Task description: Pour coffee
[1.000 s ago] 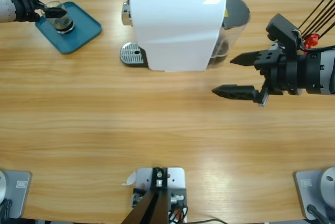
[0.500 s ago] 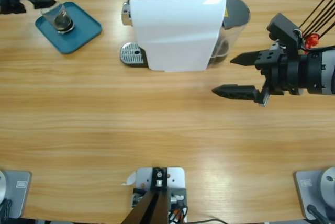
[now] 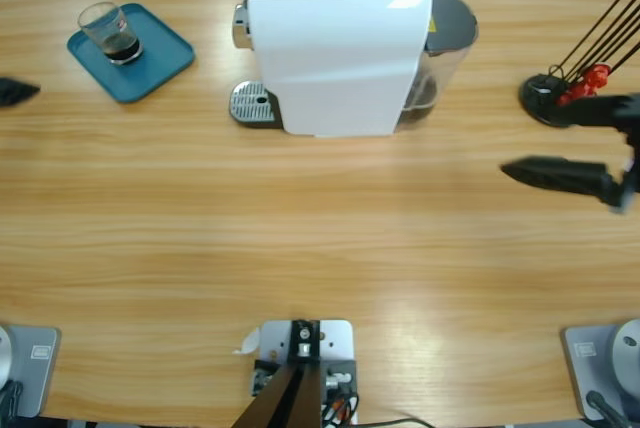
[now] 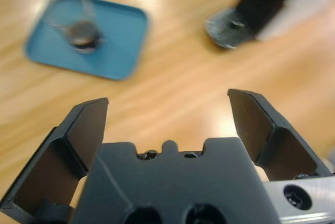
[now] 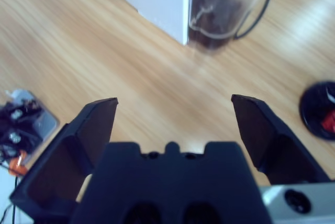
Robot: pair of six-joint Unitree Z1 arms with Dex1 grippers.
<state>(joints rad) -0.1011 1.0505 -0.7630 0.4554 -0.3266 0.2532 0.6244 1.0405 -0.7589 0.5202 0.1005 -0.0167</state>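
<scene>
A small clear tumbler stands upright on the teal tray at the far left, with dark coffee in its bottom third. In the left wrist view the tumbler and tray lie well ahead of my left gripper, which is open and holds nothing. Only a black tip of that left gripper shows at the high view's left edge, below the tray. My right gripper is open at the right edge, over bare table, and nothing is between its fingers.
A white coffee machine stands at the back middle, with a metal drip tray on its left and a dark water tank on its right. A round black holder with thin dark sticks and red ornaments sits at the far right.
The left gripper let go of the tumbler and drew back off the tray to the left edge. The right gripper pulled back towards the right edge. The tumbler stayed upright on the tray.
</scene>
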